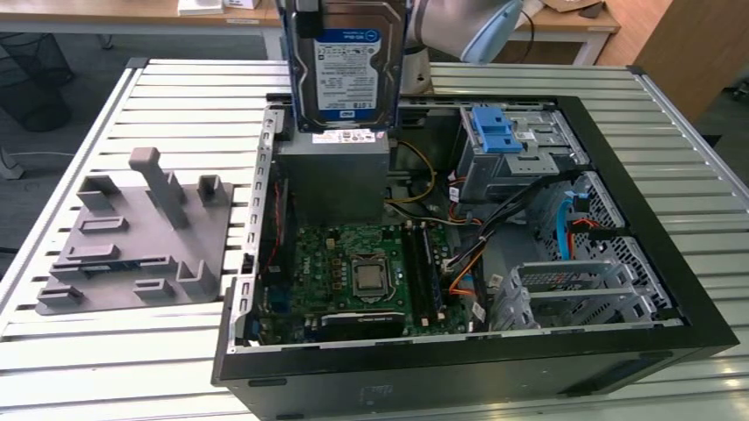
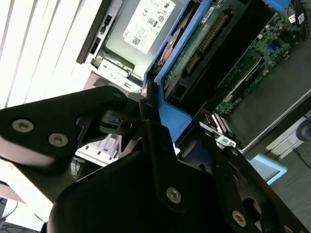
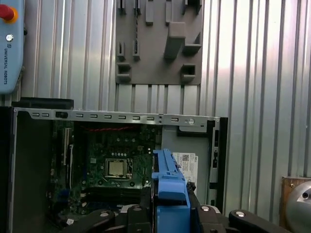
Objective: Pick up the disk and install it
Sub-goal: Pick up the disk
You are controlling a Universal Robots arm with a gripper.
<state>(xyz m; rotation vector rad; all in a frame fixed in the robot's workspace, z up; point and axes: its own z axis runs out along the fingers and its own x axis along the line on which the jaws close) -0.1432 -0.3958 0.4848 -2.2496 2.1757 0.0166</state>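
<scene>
Slatted metal table carried an open computer case at its middle and a grey fixture toward the edge on the exterior view's left. The gripper was clamped tight on the blue end of the disk. The disk hung upright, label outward, above the power-supply box near the table's far edge.

A ribbed, pale metal worktop spans the foreground under even indoor light. Beyond its far edge stand light wooden desks. A black wire wastebasket sits on the grey floor at the exterior view's left, and a brown wooden panel stands at its right.
</scene>
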